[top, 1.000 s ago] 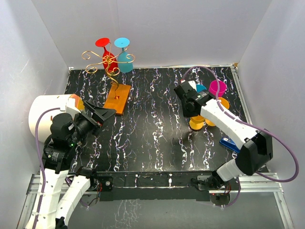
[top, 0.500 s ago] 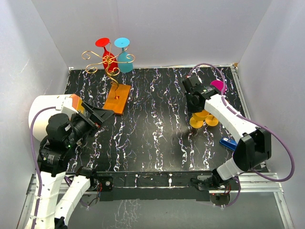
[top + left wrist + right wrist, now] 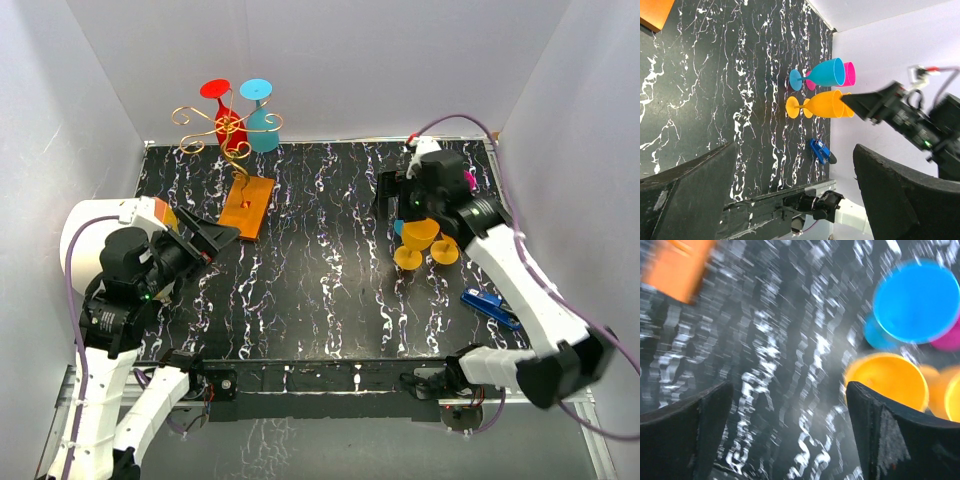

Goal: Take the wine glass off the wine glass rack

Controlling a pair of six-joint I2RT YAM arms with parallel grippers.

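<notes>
Right gripper (image 3: 789,390): fingers spread wide, nothing between them. A second ago it was pinched shut, low in the cluster at 2 o'clock; now it is raised clear above it. Likely a release just made, though which glass it set down I cannot tell. Below it, upright: yellow glasses (image 3: 887,380), blue glass (image 3: 917,300), magenta glass (image 3: 950,340). Left gripper (image 3: 795,147) fully spread, empty, hovering at 9 o'clock. Wine glass rack (image 3: 225,125) unmoved at 11 o'clock by the far edge; red glass (image 3: 214,89) and cyan glass (image 3: 262,130) hang inverted in its scrolls, so work remains. Table (image 3: 320,260) black, white-veined; blue clip (image 3: 488,303) at 4 o'clock. Plain white walls (image 3: 400,60) on three sides.
</notes>
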